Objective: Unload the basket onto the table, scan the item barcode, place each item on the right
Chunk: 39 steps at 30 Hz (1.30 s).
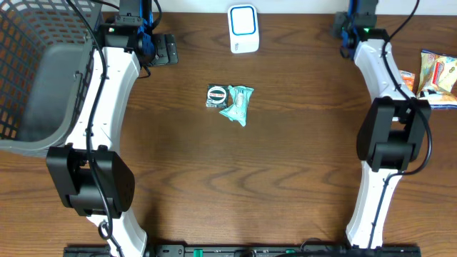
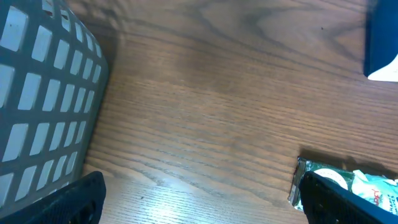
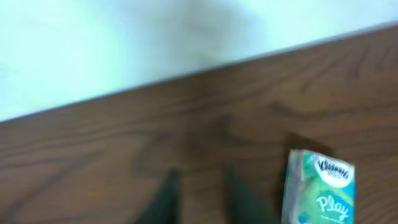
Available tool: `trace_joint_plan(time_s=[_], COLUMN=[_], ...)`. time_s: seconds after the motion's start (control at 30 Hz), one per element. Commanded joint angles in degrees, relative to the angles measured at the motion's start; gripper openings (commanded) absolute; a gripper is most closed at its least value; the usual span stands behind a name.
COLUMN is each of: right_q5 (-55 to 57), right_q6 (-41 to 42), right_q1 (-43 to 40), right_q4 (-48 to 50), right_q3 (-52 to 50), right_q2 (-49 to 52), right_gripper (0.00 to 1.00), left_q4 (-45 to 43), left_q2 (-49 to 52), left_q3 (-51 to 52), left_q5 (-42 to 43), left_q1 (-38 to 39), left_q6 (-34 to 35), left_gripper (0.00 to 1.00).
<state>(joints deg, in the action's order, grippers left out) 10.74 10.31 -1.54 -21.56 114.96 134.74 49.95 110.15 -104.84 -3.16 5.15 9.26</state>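
Observation:
Mid-table lie a teal tissue packet (image 1: pixel 238 105) and, touching its left side, a small dark foil packet (image 1: pixel 216 96) with a round label. The white-and-blue barcode scanner (image 1: pixel 243 28) stands at the back centre. My left gripper (image 1: pixel 161 48) hovers at the back left, well away from both packets. Its fingers (image 2: pixel 69 200) are spread wide, empty, over bare wood, and the foil packet (image 2: pixel 314 177) peeks out beside the right one. My right gripper (image 1: pixel 345 28) is at the back right. In the blurred right wrist view its fingers (image 3: pixel 165 198) are closed to a narrow gap with nothing between them. A green Kleenex packet (image 3: pixel 320 186) lies to their right.
A grey mesh basket (image 1: pixel 39 71) fills the left edge of the table, and its wall (image 2: pixel 43 93) is close to my left gripper. Several snack packets (image 1: pixel 437 71) lie at the right edge. The scanner's blue body (image 2: pixel 382 43) shows at the top right of the left wrist view.

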Motion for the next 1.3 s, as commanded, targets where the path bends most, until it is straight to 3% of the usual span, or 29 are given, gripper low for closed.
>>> trace_joint_plan(time_s=[0.0, 0.57, 0.93, 1.27], right_q5=[-1.25, -1.2, -6.16, 12.81], right_q6=[0.37, 0.37, 0.39, 0.37], right_q1=[-1.75, -7.8, -8.87, -8.87], right_q4=[0.09, 1.25, 2.62, -5.86], right_q3=[-0.35, -0.35, -0.35, -0.33], right_q2=[3.5, 8.96, 9.55, 9.38], right_gripper=[0.09, 0.14, 0.04, 0.01], left_q4=[0.17, 0.17, 0.17, 0.17], left_q2=[-1.18, -1.18, -1.18, -1.18], left_q3=[-0.7, -0.7, -0.7, -0.7], left_q5=[-0.52, -0.52, -0.52, -0.52], left_q1=[0.0, 0.0, 0.0, 0.0], left_q6=[0.92, 0.92, 0.92, 0.92], left_gripper=[0.98, 0.98, 0.98, 0.98])
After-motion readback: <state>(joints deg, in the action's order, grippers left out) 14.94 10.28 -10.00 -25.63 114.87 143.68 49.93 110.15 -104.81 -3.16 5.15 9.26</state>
